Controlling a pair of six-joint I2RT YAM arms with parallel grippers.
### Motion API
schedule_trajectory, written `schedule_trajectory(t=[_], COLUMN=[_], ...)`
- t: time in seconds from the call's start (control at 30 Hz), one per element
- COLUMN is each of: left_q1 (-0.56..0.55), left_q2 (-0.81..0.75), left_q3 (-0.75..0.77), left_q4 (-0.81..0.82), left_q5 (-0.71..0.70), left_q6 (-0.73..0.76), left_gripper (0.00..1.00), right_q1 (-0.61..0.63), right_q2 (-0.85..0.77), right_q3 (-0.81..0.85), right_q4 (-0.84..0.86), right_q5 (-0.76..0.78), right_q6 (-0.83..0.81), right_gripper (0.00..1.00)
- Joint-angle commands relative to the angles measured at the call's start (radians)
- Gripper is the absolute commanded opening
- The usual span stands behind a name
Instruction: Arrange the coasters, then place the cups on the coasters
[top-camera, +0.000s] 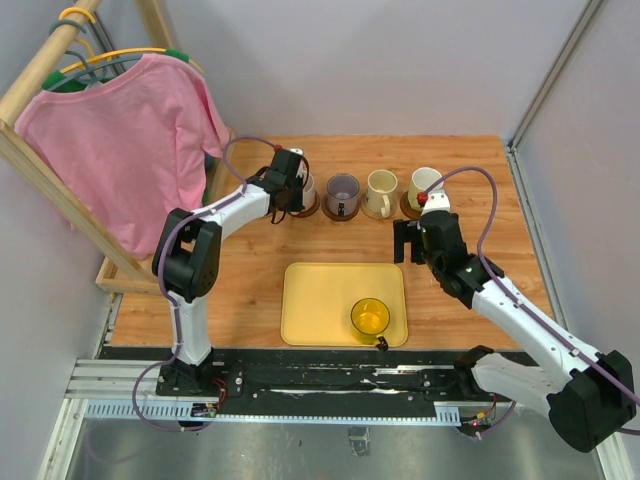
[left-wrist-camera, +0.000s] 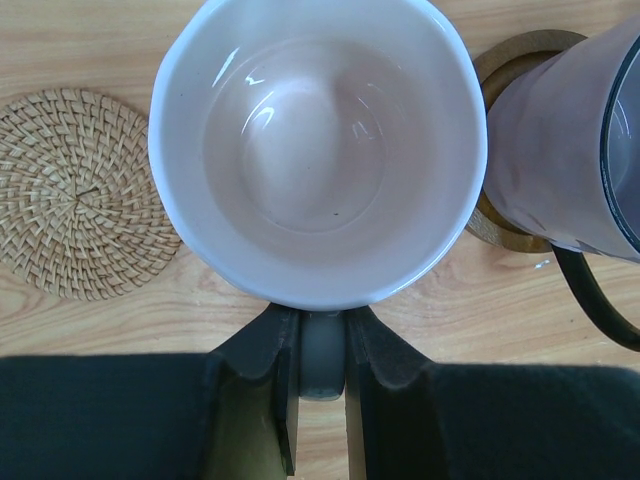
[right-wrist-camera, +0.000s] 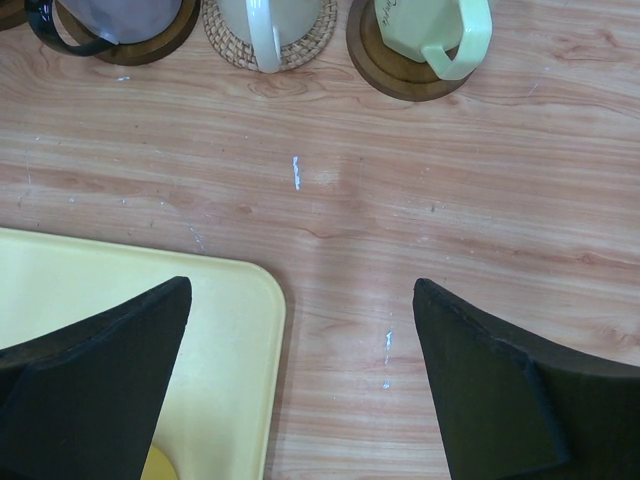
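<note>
We work on a wooden worktop (top-camera: 250, 290) enclosed by plain grey walls. At its left edge stands a wooden rack (top-camera: 35, 75) with a pink shirt (top-camera: 130, 150) on a hanger.

Far row, from the left:
- A bare woven coaster (left-wrist-camera: 75, 195) lies flat on the worktop, just beside the pink cup (left-wrist-camera: 310, 150).
- The left fingers (left-wrist-camera: 260, 380) are closed on the handle of the pink cup, one finger on each side. The cup is upright and empty. In the overhead view a dark edge shows beneath it. We cannot tell whether the cup rests on a coaster there.
- The purple-grey cup (top-camera: 342, 188) stands on a dark coaster (left-wrist-camera: 510, 55), close beside the pink cup.
- The cream cup (top-camera: 380, 190) stands on a tan woven coaster (right-wrist-camera: 225, 45), with its handle toward the near edge.
- The pale-green cup (top-camera: 424, 185) stands on a second dark coaster (right-wrist-camera: 400, 80).

Near side:
- The yellow tray (top-camera: 310, 300) lies flat at the middle.
- The yellow cup (top-camera: 370, 316) stands upright in the near right part of the tray.
- The right fingers (right-wrist-camera: 100, 380) are spread wide and grip nothing. They hover over the tray's far right corner and the bare wood beside it, between the tray and the row of cups.
</note>
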Motion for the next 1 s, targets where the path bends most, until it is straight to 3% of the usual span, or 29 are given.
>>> schedule_trajectory(t=[0.0,0.17,0.27,0.4,0.97], left_q1=[0.007,0.007,0.007,0.006,-0.002], left_q2=[-0.002,0.004,0.003,-0.005,-0.09], left_q3=[0.047,0.048,0.047,0.042,-0.052], left_q4=[0.037,0.026,0.02,0.017,0.027], left_q5=[0.023,0.011,0.001,-0.002,0.019], left_q6=[-0.01,-0.008,-0.006,-0.009,-0.015], left_gripper=[0.03,0.18,0.41,0.6,0.69], right_q1=[-0.016,-0.015,-0.015,-0.015,-0.015], right_q2=[0.0,-0.009,-0.013,-0.015,-0.015], right_q3=[0.016,0.011,0.009,0.006,-0.004], right_q4=[0.007,0.007,0.007,0.007,0.011], right_q5=[-0.017,-0.022,-0.021,-0.024,-0.046], right_q6=[0.004,0.005,0.005,0.009,0.027], right_gripper=[0.94,0.93,0.93,0.93,0.93])
